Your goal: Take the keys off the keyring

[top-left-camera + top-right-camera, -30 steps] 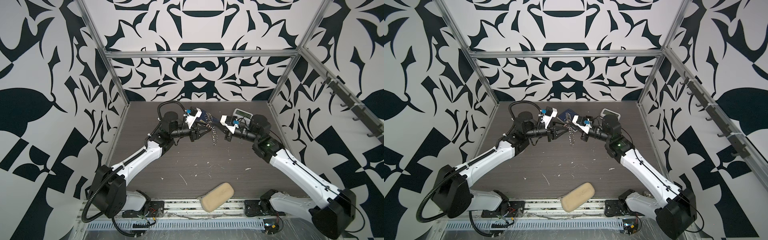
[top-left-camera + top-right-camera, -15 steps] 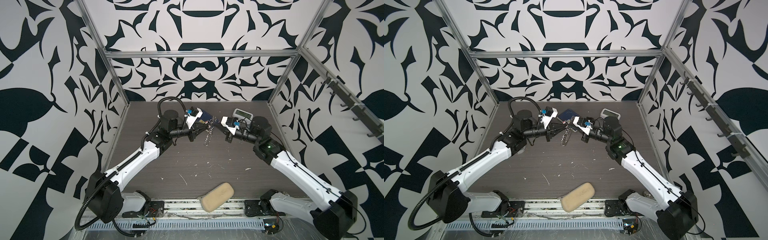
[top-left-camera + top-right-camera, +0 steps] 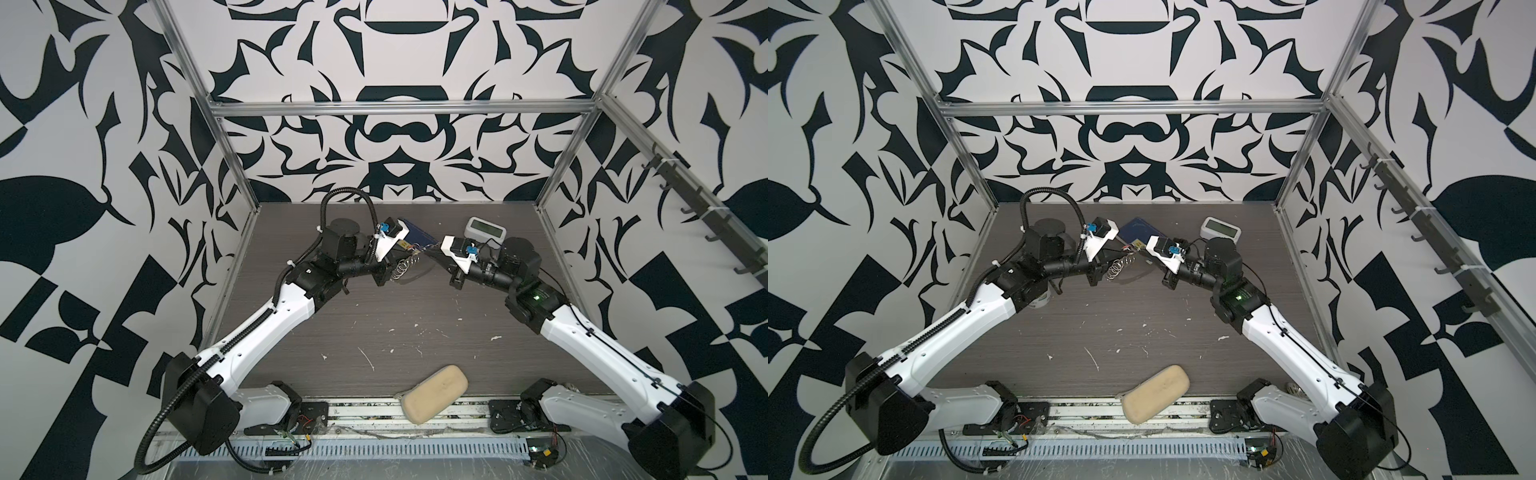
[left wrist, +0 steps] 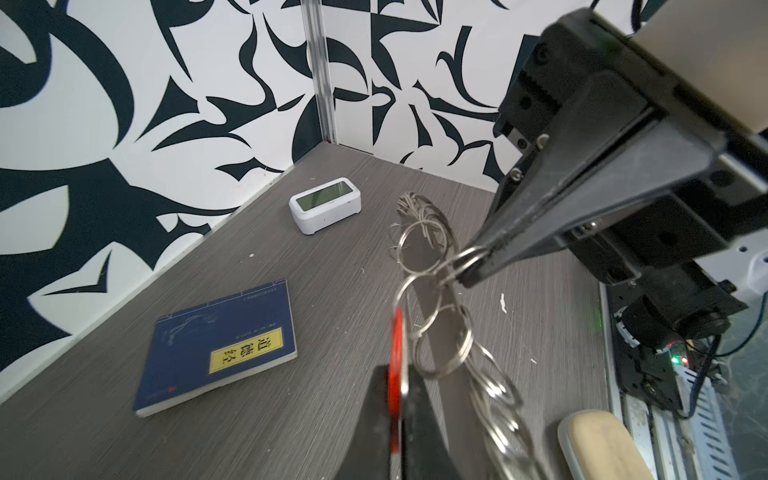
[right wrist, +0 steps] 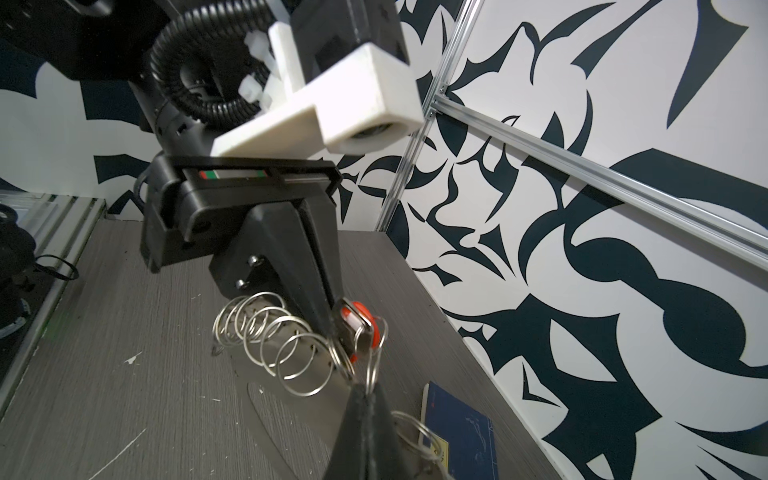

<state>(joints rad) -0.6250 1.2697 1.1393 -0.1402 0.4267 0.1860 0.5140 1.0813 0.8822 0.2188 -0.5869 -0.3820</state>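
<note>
Two grippers meet tip to tip in mid-air above the back of the dark table [image 3: 374, 332]. The left gripper [image 5: 347, 332] has its fingers pressed flat on the red-orange tag of the keys [image 4: 397, 357], and the tag's long axis runs along the fingers. The right gripper [image 4: 467, 270] comes from the opposite side. Its fingers are pinched narrow on one small silver ring of the keyring [image 5: 291, 361], just beside the tag. The other rings trail away below both grippers toward the table; whether they touch it cannot be told. Tag and pinched ring appear linked by a ring between them. The keys would therefore probably come free only by drawing the two grips apart, and the left arm, which holds the keys, seems placed to pull.
</note>
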